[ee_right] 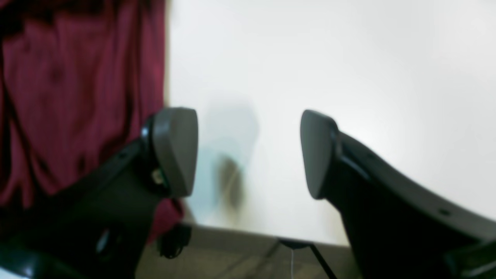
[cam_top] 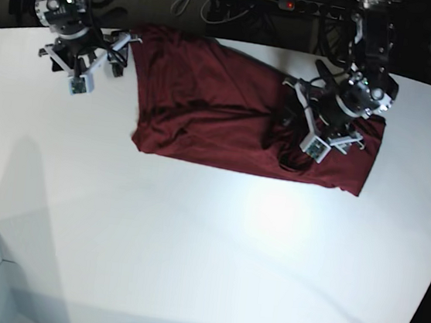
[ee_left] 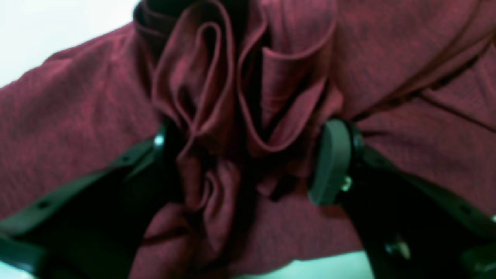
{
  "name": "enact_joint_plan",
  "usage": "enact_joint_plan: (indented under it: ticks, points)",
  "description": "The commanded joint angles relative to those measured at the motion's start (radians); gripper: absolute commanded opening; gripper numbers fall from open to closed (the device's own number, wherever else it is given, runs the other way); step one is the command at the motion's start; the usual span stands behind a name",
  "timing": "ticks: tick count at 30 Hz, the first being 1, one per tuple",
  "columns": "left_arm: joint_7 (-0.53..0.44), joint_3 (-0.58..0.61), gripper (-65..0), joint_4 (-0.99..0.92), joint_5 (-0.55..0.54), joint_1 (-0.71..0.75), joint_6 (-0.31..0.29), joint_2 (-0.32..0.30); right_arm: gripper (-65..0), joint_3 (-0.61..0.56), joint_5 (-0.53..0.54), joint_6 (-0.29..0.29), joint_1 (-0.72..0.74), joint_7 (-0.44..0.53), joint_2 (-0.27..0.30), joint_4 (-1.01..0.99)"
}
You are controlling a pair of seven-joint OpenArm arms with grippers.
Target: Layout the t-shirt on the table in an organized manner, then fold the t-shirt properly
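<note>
Both hands gape: left hand point(ee_left: 248, 162) straddles bunched t-shirt point(cam_top: 228, 116) folds (unprinted), right hand point(ee_right: 248, 155) over bare table point(cam_top: 188, 267).

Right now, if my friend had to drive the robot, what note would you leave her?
Left gripper: jaws apart, straddling a bunched ridge of the t-shirt; pads do not look pressed on it.
Right gripper: jaws open, empty, over bare table just beside the shirt's edge.
Shirt: lying on the table's far side, mostly spread, with a crumpled clump under the left arm.
Done: rough spreading.
Left: smooth that clump, square the shirt, then do all the folds.
</note>
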Motion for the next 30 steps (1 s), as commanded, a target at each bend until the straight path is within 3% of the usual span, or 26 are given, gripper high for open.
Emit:
enact_joint_plan:
  ticks: [1, 14, 30]
  points:
    - [0.049, -0.001, -22.4, -0.015, 0.024, -0.001, 0.005, -0.004, -24.0, -0.013, 0.01, 0.002, -0.003, 0.016, -0.002, 0.027]
    - [0.047, -0.142, -22.3, -0.09, 0.018, -0.062, 0.005, -0.004, -24.0, -0.188, 0.008, 0.002, -0.037, 0.011, -0.007, 0.036]
    - [0.047, -0.142, -22.3, -0.09, 0.018, -0.058, 0.005, -0.004, -24.0, -0.194, 0.008, -0.001, -0.015, 0.018, -0.007, -0.093]
